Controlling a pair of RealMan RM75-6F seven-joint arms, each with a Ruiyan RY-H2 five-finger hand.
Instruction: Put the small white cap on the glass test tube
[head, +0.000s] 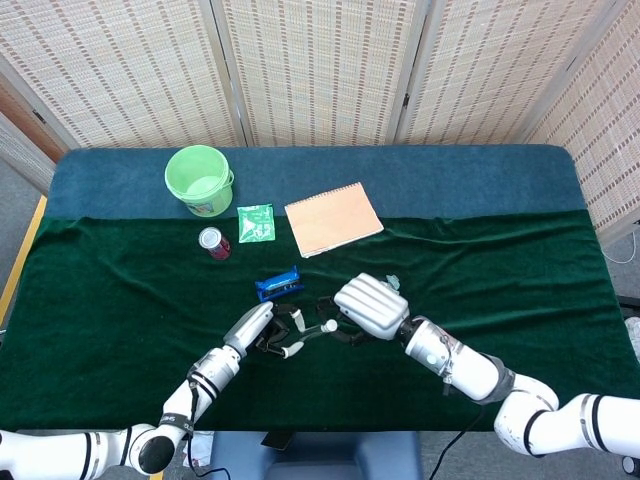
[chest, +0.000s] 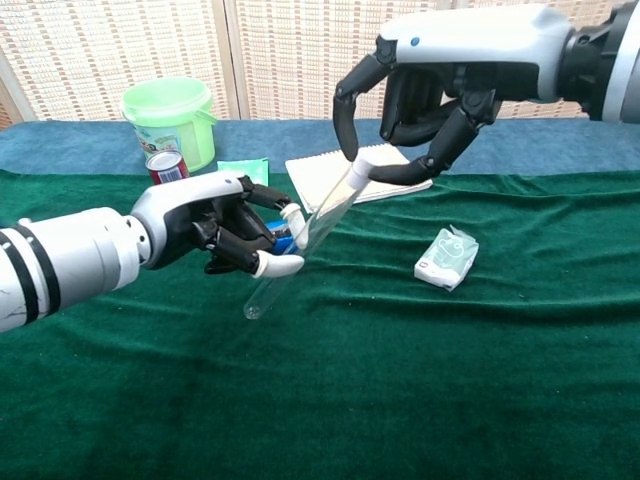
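The left hand (chest: 215, 228) grips the glass test tube (chest: 300, 238), tilted mouth-up toward the right hand (chest: 420, 120). That hand pinches the small white cap (chest: 358, 176) at the mouth (seating unclear).

The can (head: 213, 243) stands before the bucket (head: 200, 179), left of the notebook (head: 333, 219).

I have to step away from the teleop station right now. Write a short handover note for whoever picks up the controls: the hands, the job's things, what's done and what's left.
Left hand: holds the clear glass test tube tilted above the green cloth, open end up toward the right hand.
Right hand: holds the small white cap in its fingers, right at the tube's upper end.
Done: tube and cap are both picked up and brought together.
Left: whether the cap is fully seated cannot be told from either view. Press it home, check it holds, then release the cap and set the tube down.
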